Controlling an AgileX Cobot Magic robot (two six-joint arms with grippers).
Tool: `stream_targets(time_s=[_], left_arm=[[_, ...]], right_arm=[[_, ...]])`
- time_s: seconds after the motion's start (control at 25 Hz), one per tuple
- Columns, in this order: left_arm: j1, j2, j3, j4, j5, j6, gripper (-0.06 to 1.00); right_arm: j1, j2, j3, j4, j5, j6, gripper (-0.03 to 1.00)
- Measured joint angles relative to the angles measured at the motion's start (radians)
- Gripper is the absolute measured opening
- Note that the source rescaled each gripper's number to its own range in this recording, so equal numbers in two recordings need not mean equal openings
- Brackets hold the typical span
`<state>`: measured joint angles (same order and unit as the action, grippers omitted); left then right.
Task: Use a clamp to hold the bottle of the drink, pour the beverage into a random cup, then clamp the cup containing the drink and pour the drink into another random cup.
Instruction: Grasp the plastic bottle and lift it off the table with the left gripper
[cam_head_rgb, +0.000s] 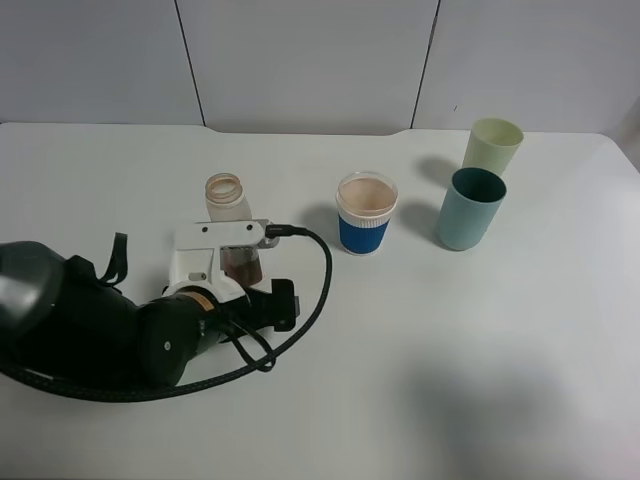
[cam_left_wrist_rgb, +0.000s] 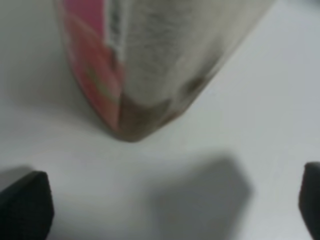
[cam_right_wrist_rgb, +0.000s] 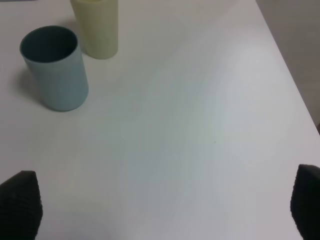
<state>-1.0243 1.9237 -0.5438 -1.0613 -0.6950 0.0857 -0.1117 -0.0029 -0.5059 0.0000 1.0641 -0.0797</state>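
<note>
The bottle stands upright and uncapped at the left of the table, a little brown liquid left at its base. My left clamp is open just in front of the bottle's foot, its black fingertips wide apart and not touching it. In the high view its white mount covers the bottle's middle. The blue-and-white cup holds the light-brown beverage at the middle of the table. My right clamp is open over bare table, out of the high view.
A teal cup and a pale yellow-green cup stand close together at the back right, both seen in the right wrist view too as the teal cup and the yellow-green cup. A black cable loops beside the left arm.
</note>
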Motion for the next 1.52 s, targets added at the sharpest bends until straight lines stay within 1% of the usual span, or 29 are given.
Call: stream_targets(time_s=[0.16, 0.4, 0.52, 0.8, 0.92, 1.04, 1.16, 1.36, 1.52], left_arm=[[-0.012, 0.062, -0.035, -0.023, -0.085, 0.01, 1.0], [-0.014, 0.161, -0.086, -0.023, -0.213, 0.017, 1.0], [-0.014, 0.187, -0.111, -0.029, -0.237, 0.021, 1.0], [-0.014, 0.198, -0.119, -0.102, -0.27, 0.029, 1.0], [-0.014, 0.207, -0.119, -0.102, -0.297, 0.028, 1.0], [0.003, 0.207, -0.119, -0.102, -0.3, 0.024, 1.0], [0.019, 0.22, -0.119, -0.104, -0.326, 0.02, 1.0], [0.033, 0.242, -0.119, -0.1, -0.459, 0.017, 1.0], [0.033, 0.242, -0.119, -0.094, -0.509, 0.018, 1.0]], right_arm=[[0.0, 0.0, 0.0, 0.0, 0.0, 0.0, 1.0], [0.0, 0.0, 0.0, 0.0, 0.0, 0.0, 1.0], [0.0, 0.0, 0.0, 0.0, 0.0, 0.0, 1.0], [0.0, 0.0, 0.0, 0.0, 0.0, 0.0, 1.0], [0.0, 0.0, 0.0, 0.0, 0.0, 0.0, 1.0], [0.0, 0.0, 0.0, 0.0, 0.0, 0.0, 1.0], [0.0, 0.0, 0.0, 0.0, 0.0, 0.0, 1.0], [0.0, 0.0, 0.0, 0.0, 0.0, 0.0, 1.0], [0.0, 0.0, 0.0, 0.0, 0.0, 0.0, 1.0]])
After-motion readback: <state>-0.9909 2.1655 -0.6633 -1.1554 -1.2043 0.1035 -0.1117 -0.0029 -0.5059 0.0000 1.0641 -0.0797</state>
